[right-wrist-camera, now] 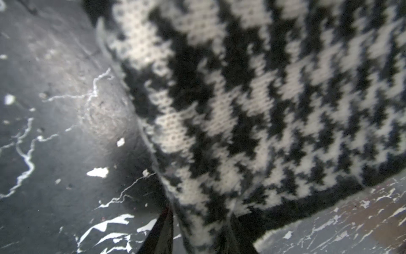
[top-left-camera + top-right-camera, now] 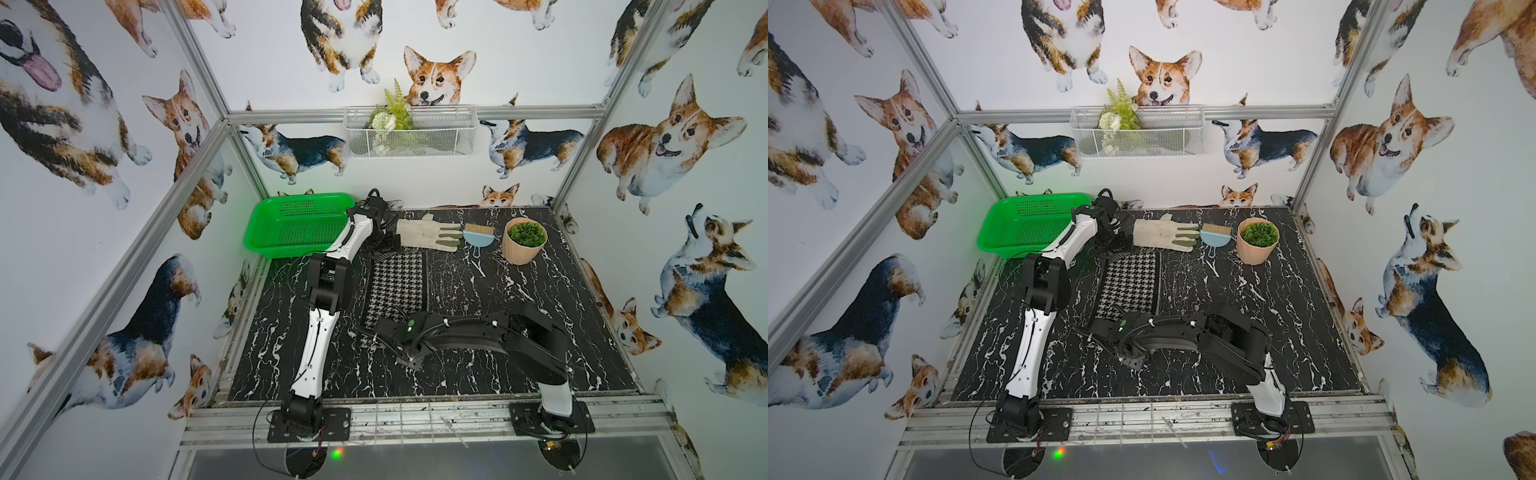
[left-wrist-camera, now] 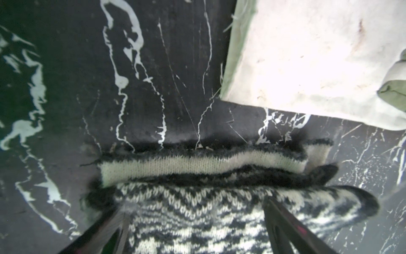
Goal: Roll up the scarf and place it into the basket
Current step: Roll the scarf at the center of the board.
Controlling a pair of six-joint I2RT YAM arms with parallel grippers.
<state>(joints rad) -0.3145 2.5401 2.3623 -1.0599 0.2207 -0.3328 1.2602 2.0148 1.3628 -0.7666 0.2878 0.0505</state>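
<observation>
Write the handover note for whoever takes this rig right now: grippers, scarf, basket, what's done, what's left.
Left gripper: open, jaws straddling the far end of the scarf, near the work glove.
Right gripper: shut on the scarf's near end.
The scarf lies flat on the table, houndstooth up, with a small turn-over at its far end.
The basket is empty, far left.
Done: only that first turn-over.
Left: the whole roll, then the drop into the basket.
</observation>
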